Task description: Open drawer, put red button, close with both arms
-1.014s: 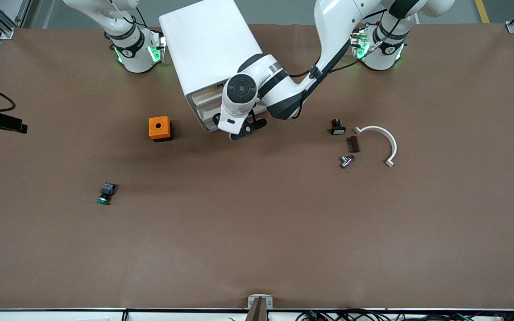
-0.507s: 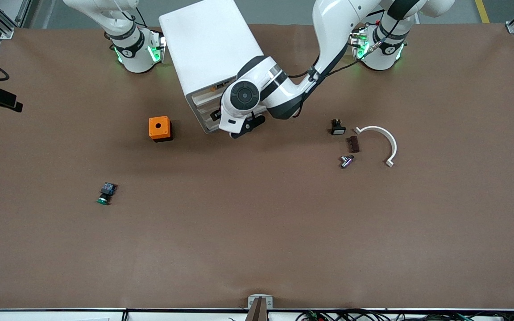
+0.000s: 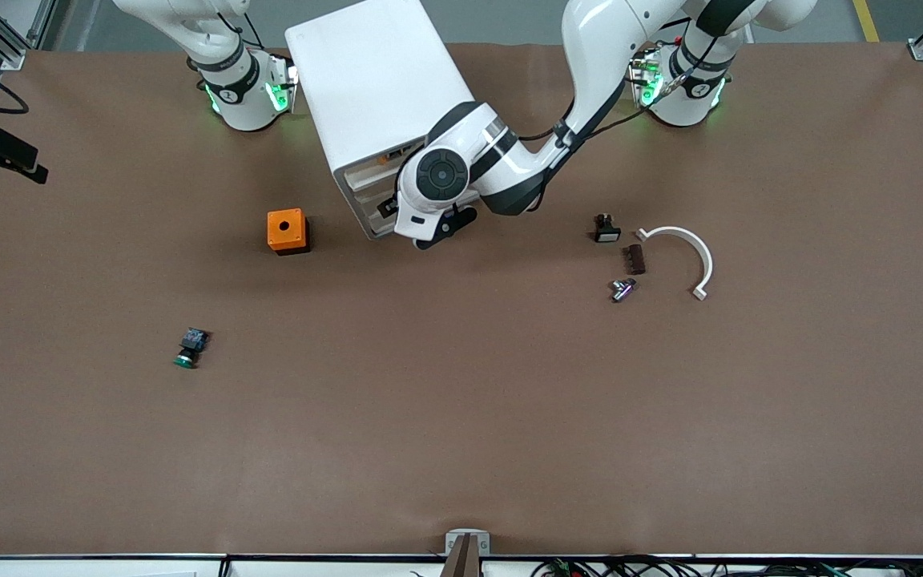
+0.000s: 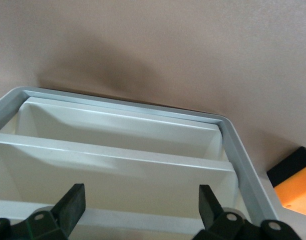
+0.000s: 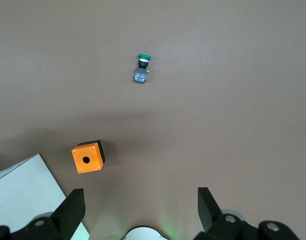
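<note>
Front view: the boxy white cabinet [image 3: 373, 96] with rounded edges stands between the two arm bases. The glossy white left arm [image 3: 501, 160] reaches down to the cabinet's drawer face, its black left gripper [image 3: 397, 210] at the stacked white drawers [image 3: 369, 183]. The square orange box with a hole [image 3: 286, 231] sits beside the cabinet toward the right arm's end; the green-capped button [image 3: 189, 347] lies nearer the camera. The red button cannot be made out.

Left wrist view: the left gripper [image 4: 143, 212], fingers [image 4: 73, 202] spread wide, is at the cabinet's face.

Right wrist view: the right gripper [image 5: 140, 210] waits with fingers apart, high over the orange box [image 5: 88, 157] and green-capped button [image 5: 142, 67]
</note>
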`<move>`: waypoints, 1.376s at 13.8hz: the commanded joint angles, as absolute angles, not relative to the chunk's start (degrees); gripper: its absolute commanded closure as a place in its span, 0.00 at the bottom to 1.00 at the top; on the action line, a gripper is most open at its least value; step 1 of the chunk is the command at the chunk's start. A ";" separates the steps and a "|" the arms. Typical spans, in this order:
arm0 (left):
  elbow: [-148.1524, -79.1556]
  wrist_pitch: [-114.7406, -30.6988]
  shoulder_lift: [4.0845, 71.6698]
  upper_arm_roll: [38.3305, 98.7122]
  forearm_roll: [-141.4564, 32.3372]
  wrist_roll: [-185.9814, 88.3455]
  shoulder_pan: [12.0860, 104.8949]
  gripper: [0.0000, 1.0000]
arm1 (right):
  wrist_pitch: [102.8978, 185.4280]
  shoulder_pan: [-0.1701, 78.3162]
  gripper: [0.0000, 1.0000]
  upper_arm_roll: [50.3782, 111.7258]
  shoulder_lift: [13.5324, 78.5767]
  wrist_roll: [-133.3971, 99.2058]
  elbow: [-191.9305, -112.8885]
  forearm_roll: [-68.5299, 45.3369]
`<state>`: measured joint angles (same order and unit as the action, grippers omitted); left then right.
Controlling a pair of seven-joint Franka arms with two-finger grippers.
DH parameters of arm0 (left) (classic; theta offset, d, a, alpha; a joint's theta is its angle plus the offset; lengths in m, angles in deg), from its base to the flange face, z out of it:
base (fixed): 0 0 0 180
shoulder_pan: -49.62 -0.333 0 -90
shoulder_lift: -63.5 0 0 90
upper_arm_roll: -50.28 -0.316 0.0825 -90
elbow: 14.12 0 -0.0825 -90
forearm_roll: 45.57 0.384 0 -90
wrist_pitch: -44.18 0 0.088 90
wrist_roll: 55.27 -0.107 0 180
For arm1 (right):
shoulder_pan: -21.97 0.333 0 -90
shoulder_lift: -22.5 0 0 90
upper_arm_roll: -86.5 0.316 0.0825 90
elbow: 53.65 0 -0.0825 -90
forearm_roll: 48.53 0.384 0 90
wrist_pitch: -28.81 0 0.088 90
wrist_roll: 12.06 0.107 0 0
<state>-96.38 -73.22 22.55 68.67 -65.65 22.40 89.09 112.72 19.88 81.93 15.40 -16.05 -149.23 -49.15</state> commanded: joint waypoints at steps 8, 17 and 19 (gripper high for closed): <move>-93.31 -60.96 31.23 68.04 -57.02 19.53 75.03 0.00 | 111.95 19.16 0.00 82.11 13.27 -16.02 -149.80 -47.30; -93.92 -36.43 44.06 68.30 -48.56 -9.18 59.65 0.00 | 112.13 19.95 0.00 82.02 12.40 -16.19 -149.72 -45.98; -94.97 -33.09 46.87 68.04 -48.47 -17.43 56.93 0.00 | 112.04 20.30 0.00 81.93 12.40 -16.28 -149.72 -46.33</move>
<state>-92.31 -35.23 43.24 67.87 -49.51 -11.19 58.79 112.33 20.05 81.83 13.33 -16.08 -149.31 -46.24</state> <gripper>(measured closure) 0.000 0.000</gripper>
